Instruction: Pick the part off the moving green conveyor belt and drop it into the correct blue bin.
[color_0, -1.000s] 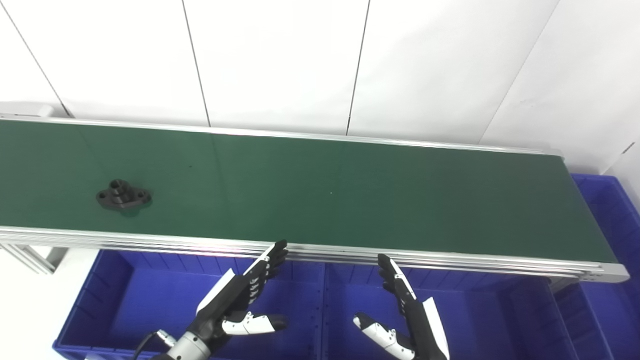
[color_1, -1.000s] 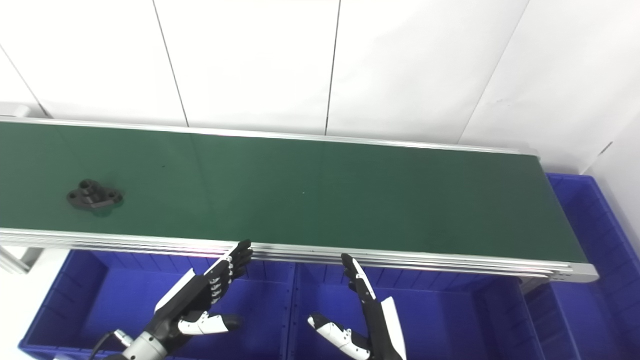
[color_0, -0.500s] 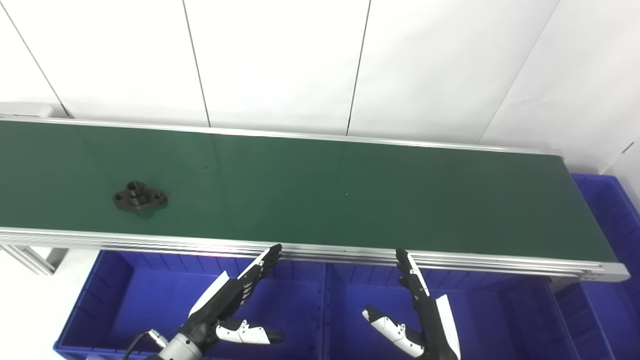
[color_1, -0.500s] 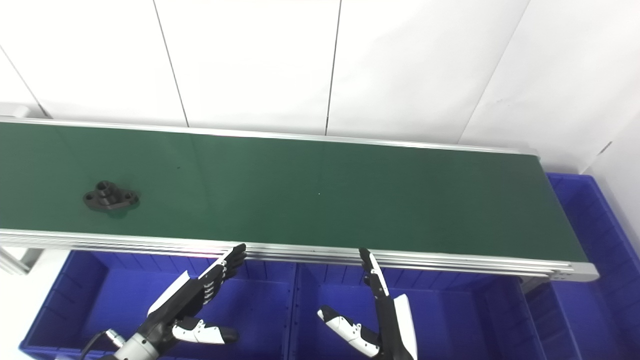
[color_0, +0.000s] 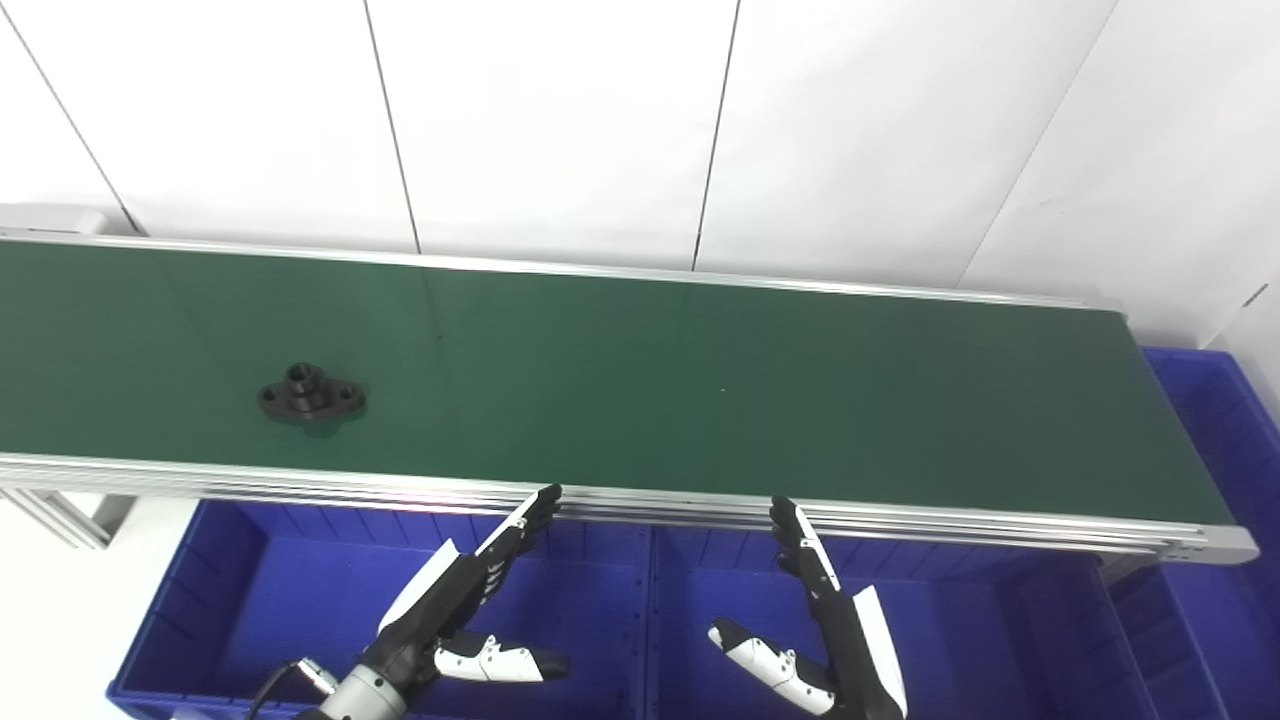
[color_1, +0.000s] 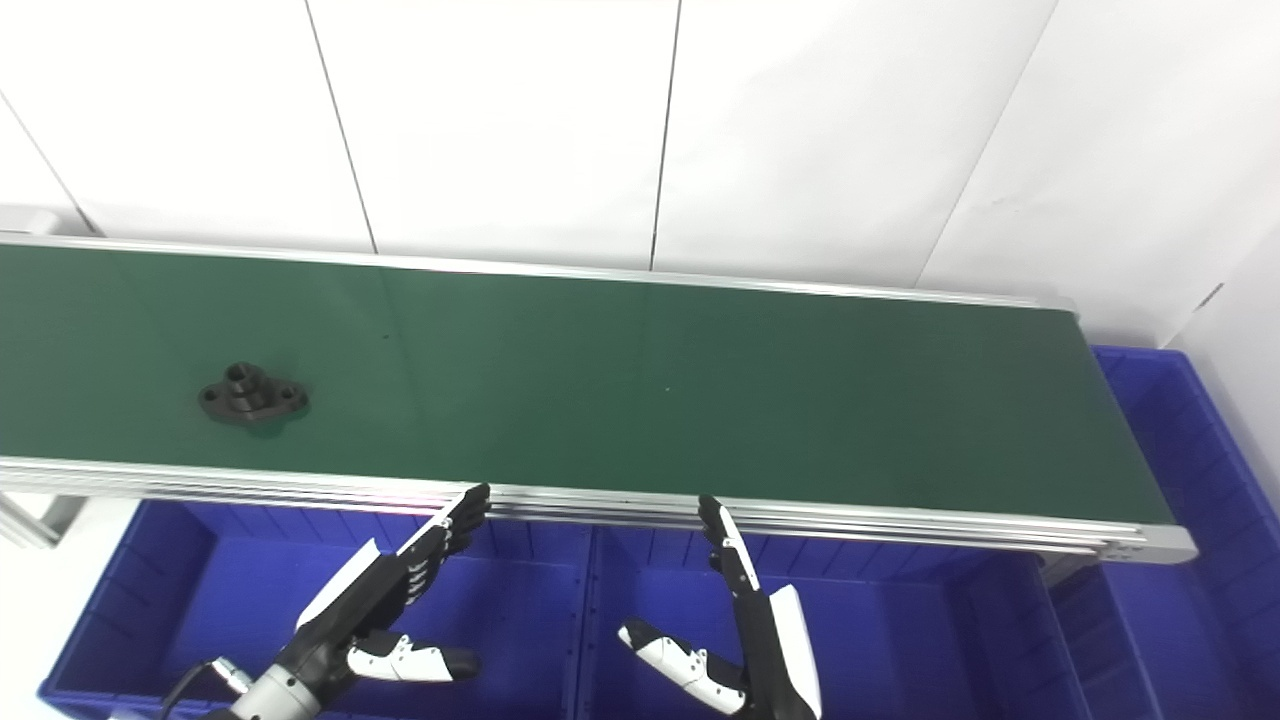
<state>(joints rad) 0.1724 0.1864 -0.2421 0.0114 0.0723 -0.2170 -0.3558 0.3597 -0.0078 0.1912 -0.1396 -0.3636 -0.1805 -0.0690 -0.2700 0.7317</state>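
Observation:
A black flanged part (color_0: 311, 396) with a raised hub and bolt holes lies on the green conveyor belt (color_0: 640, 380), left of centre and near its front edge. My left hand (color_0: 455, 610) hovers open over the left blue bin (color_0: 220, 590), fingers stretched up toward the belt's front rail, thumb out to the right. Over the middle blue bin (color_0: 1000, 640) my right hand (color_0: 825, 625) is also open, fingers straight and thumb out to the left. Both hands hold nothing and sit well right of the part.
An aluminium rail (color_0: 640, 500) runs along the belt's front edge, just above the fingertips. A third blue bin (color_0: 1225, 420) stands at the belt's right end. White wall panels rise behind the belt. A frame leg (color_0: 70, 515) shows at the lower left.
The black part has ridden the belt to the right, closer to my hands. My left hand dropped slightly; my right hand drifted right and then back a little. Both stay open.

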